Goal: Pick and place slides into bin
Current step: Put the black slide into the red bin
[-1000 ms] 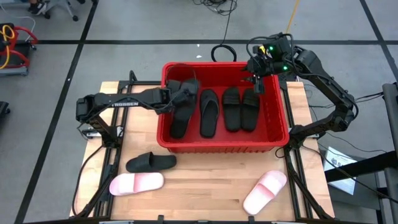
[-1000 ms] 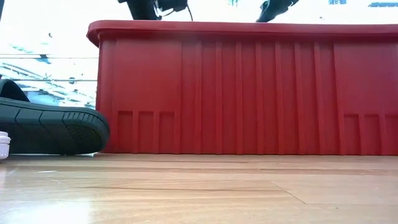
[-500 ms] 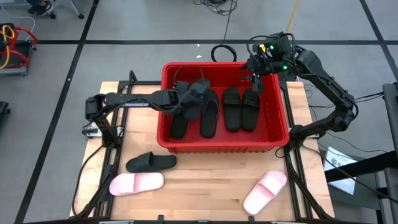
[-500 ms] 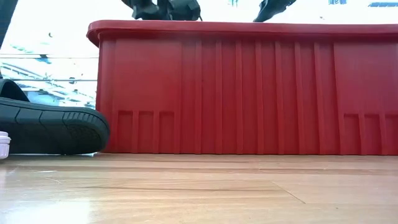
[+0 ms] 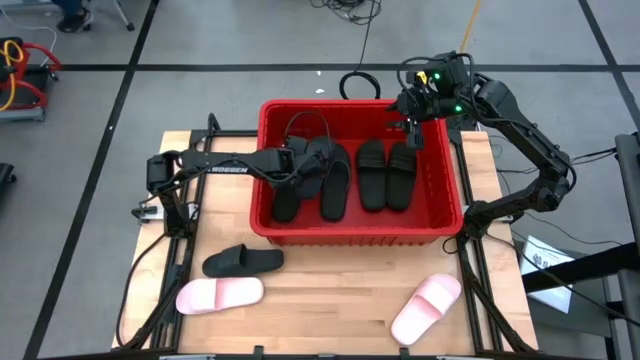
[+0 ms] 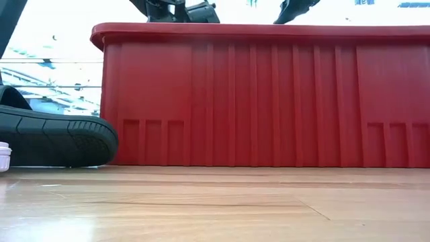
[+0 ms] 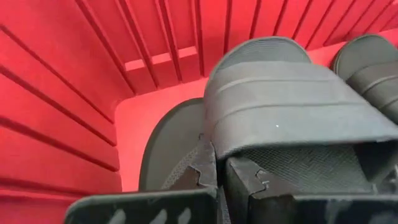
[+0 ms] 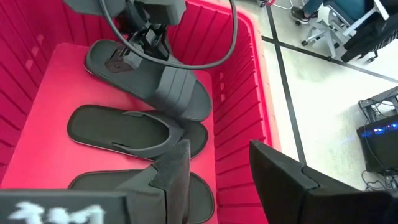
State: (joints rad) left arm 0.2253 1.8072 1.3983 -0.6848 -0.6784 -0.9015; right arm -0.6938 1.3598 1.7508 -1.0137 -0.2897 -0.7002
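Left gripper (image 5: 300,163) carried clamped slide (image 8: 149,78) deeper into bin (image 5: 452,205), right gripper (image 5: 413,130) apart, three slides outside.

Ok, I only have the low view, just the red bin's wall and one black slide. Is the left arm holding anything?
Observer: Yes, the left gripper is shut on a black wide-strap slide over the bin, on its left side.
Operator: How many wait on the table?
Observer: Three: one black slide and two pink slides.
Operator: And the right arm?
Observer: The right gripper hangs empty over the bin's far corner, jaws open.
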